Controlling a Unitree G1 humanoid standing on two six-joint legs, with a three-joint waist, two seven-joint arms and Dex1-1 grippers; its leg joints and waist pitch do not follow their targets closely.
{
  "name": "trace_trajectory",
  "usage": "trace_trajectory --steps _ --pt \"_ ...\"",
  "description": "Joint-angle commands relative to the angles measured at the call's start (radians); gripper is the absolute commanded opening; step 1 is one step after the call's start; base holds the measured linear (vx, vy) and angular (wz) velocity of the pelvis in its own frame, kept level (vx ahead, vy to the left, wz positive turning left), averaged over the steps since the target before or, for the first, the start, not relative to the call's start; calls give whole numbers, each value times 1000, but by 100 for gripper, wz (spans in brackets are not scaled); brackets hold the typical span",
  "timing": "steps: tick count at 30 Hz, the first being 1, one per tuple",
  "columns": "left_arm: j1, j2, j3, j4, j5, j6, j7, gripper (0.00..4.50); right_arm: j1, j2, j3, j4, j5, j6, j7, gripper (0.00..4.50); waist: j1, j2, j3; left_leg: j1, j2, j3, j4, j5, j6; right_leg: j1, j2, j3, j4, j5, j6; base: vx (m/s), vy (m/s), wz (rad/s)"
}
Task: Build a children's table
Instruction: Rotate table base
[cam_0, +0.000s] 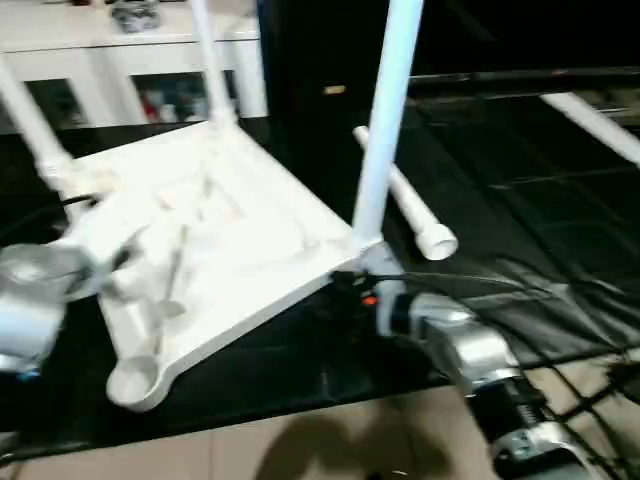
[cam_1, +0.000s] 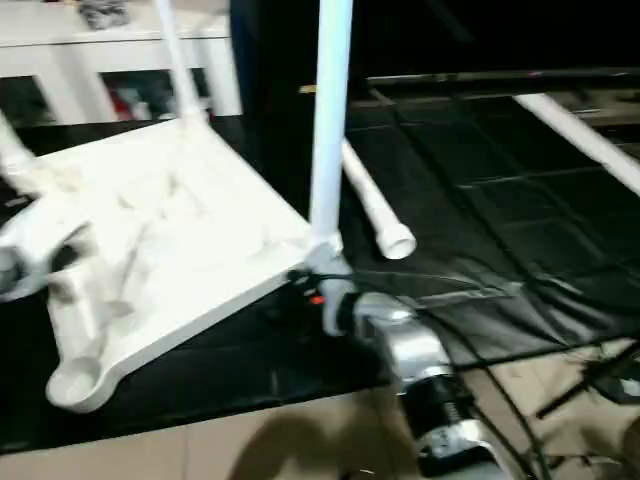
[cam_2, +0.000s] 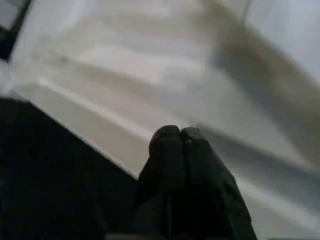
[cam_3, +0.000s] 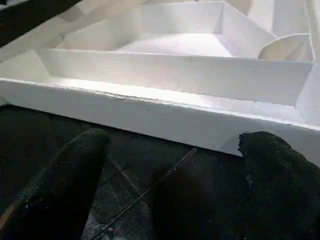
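We see the upturned table top (cam_0: 200, 250) lying left of centre on the black mat (cam_0: 520, 220), three legs standing; our left gripper (cam_2: 176, 136) pinched together over it; our right gripper (cam_3: 175, 150) spread wide at its near-right edge; a loose leg (cam_0: 405, 195) lies right.

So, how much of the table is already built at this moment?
Three legs stand in the upturned table top, including the near-right leg. The fourth leg lies loose on the black mat, and one corner socket is empty. Neither gripper holds anything.

Upturned table top (cam_1: 170, 220), three upright legs (cam_1: 330, 110)
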Motion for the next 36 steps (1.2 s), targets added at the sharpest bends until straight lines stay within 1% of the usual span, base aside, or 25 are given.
trace_trajectory --steps 1,2,3,4,6,7,8,9,11,14,15,16,18,20,23,24,25,28,29,30,32,33,34,35,36 --pt "22 -7 -30 -9 0 18 -17 6 -20 1 3 25 -16 -7 -22 450 0 17 -60 -3 -24 19 -79 -258 22 64 -28 34 -66 -366 -167 0 0 0" --pt "40 -19 -37 -18 -5 32 -36 6 -26 2 3 42 -24 -11 -36 450 0 19 -61 -2 -24 19 -79 -257 19 65 -30 34 -67 -364 -170 0 0 0" --pt "52 -16 -52 -22 2 46 -48 6 -30 3 3 51 -28 -14 -44 450 -1 17 -61 -2 -24 20 -79 -259 17 63 -29 34 -68 -365 -171 0 0 0" --pt "61 -5 -70 -23 14 53 -61 6 -32 3 2 57 -30 -17 -49 450 0 15 -63 -2 -25 20 -78 -254 18 65 -29 35 -66 -358 -173 0 0 0" --pt "81 17 -99 -38 27 80 -81 6 -40 7 -3 70 -31 -20 -62 450 0 16 -62 -3 -24 20 -79 -255 20 65 -29 35 -66 -352 -178 0 0 0" --pt "95 41 -124 -54 28 100 -104 6 -46 10 -5 80 -32 -24 -69 450 0 14 -62 -4 -24 19 -79 -253 21 66 -29 35 -64 -346 -179 0 0 0" --pt "106 61 -146 -70 26 111 -129 6 -51 12 -5 90 -33 -29 -74 450 0 14 -62 -5 -24 18 -80 -253 21 68 -30 35 -63 -347 -179 0 0 0" --pt "116 77 -163 -87 15 119 -155 6 -58 15 -6 101 -35 -36 -79 450 -3 13 -62 -11 -24 14 -81 -250 20 73 -32 34 -59 -351 -178 0 0 0" --pt "136 81 -171 -127 -34 125 -208 6 -71 21 -11 124 -36 -47 -92 450 -9 14 -60 -7 -25 17 -80 -256 20 67 -30 36 -63 -353 -184 0 0 0" --pt "160 65 -169 -213 -132 132 -303 6 -102 38 -27 171 -33 -65 -114 450 -10 14 -60 -5 -23 18 -79 -254 15 66 -33 38 -60 -344 -204 0 0 0" --pt "167 63 -171 -237 -156 129 -331 6 -111 42 -31 183 -33 -71 -122 450 -9 14 -59 -1 -24 20 -79 -267 15 62 -31 37 -63 -355 -207 0 0 0" --pt "172 65 -178 -261 -180 145 -358 6 -122 47 -35 199 -33 -76 -130 450 -8 19 -58 0 -25 20 -78 -276 15 62 -30 37 -63 -358 -203 0 0 0" --pt "186 77 -197 -309 -219 160 -408 6 -146 56 -42 231 -31 -87 -146 450 -11 16 -59 -3 -25 18 -81 -279 10 66 -30 36 -59 -359 -201 0 0 0" --pt "189 78 -208 -344 -252 189 -437 6 -170 65 -48 263 -29 -99 -159 450 -15 16 -59 -3 -24 19 -80 -277 8 65 -30 37 -58 -342 -209 0 0 0" --pt "172 30 -197 -387 -313 203 -464 6 -206 81 -59 315 -32 -121 -183 450 -22 13 -60 -6 -27 21 -77 -254 10 69 -28 37 -56 -321 -215 0 0 0" --pt "172 30 -197 -387 -313 203 -464 6 -206 81 -59 315 -32 -121 -183 450 -24 13 -61 -8 -28 21 -76 -246 12 72 -29 37 -56 -320 -215 0 0 0" --pt "158 -3 -187 -406 -348 209 -467 6 -217 87 -63 331 -33 -129 -188 450 -26 13 -62 -9 -28 21 -75 -237 14 73 -28 37 -54 -316 -216 0 0 0" --pt "133 -48 -198 -419 -369 207 -460 6 -226 93 -65 347 -35 -138 -190 450 -28 12 -62 -8 -28 23 -74 -233 18 72 -26 36 -55 -317 -215 0 0 0" --pt "118 -73 -209 -407 -365 195 -449 6 -229 95 -64 353 -35 -142 -191 450 -28 17 -62 -7 -28 22 -74 -235 18 72 -26 36 -56 -318 -215 0 0 0" --pt "103 -98 -217 -389 -357 177 -431 6 -234 97 -65 363 -36 -149 -191 450 -30 14 -63 -10 -28 22 -74 -233 18 74 -26 35 -56 -313 -215 0 0 0" --pt "47 -180 -226 -289 -292 112 -327 6 -239 99 -66 380 -39 -163 -192 450 -30 12 -64 -8 -31 25 -70 -228 21 73 -24 35 -58 -307 -214 0 0 0" --pt "43 -185 -226 -282 -286 107 -319 6 -239 99 -66 382 -39 -164 -192 450 -29 13 -64 -8 -32 25 -69 -232 23 73 -22 34 -60 -314 -209 0 0 0" --pt "23 -205 -225 -237 -259 82 -277 6 -239 98 -67 382 -40 -165 -193 450 -29 16 -65 -10 -33 24 -69 -230 23 77 -23 33 -62 -318 -202 0 0 0" --pt "4 -220 -222 -196 -235 62 -237 6 -240 98 -68 385 -42 -168 -194 450 -29 13 -66 -12 -32 23 -69 -231 22 78 -25 32 -61 -320 -199 0 0 0" --pt "4 -220 -222 -196 -235 62 -237 6 -240 98 -68 385 -42 -168 -194 450 -31 12 -67 -13 -33 22 -69 -229 24 79 -25 31 -61 -328 -193 0 0 0"
